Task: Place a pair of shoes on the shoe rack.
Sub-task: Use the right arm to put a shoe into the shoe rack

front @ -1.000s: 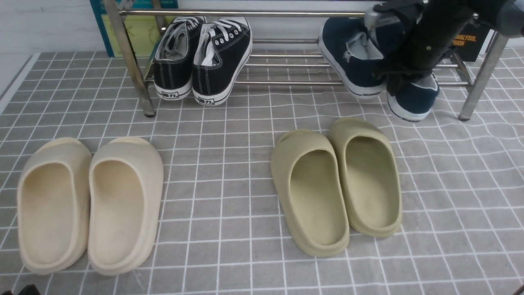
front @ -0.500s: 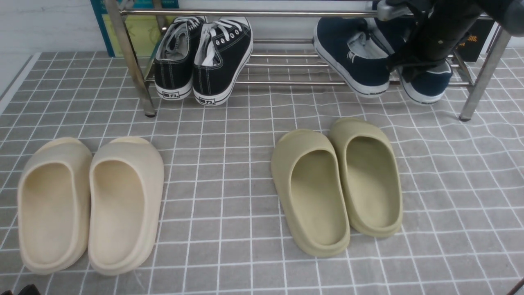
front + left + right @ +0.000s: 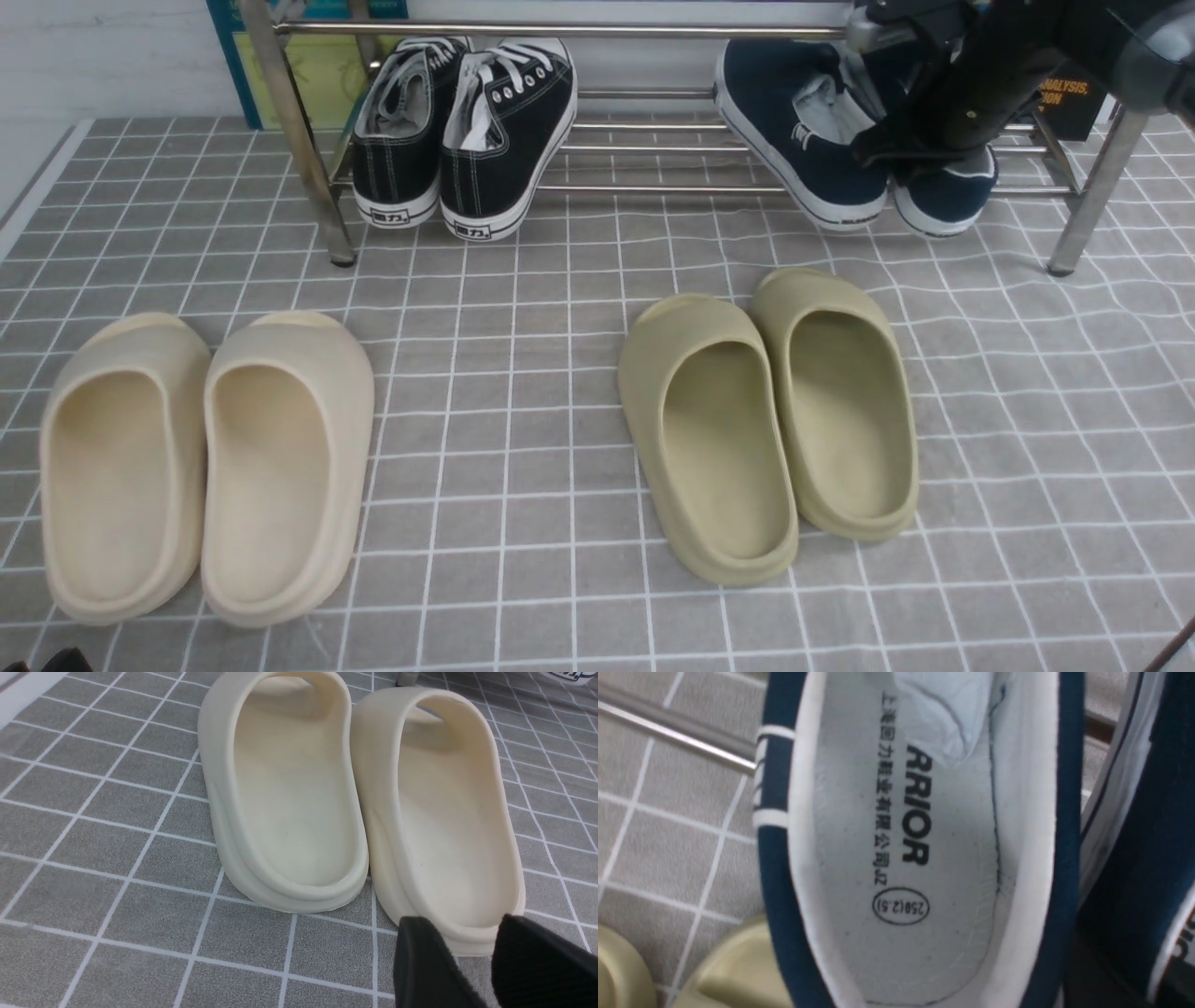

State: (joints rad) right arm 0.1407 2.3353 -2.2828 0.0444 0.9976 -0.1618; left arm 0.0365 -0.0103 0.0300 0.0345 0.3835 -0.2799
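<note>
On the shoe rack, right end: navy shoes tilted on lower bars. Placement looks nearly done; right gripper at them, jaws can't tell; left gripper part open, empty. Next: release, lift clear.

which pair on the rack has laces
The black sneakers at the left end of the shoe rack, threaded with white laces. The navy slip-ons at the right end have none.
</note>
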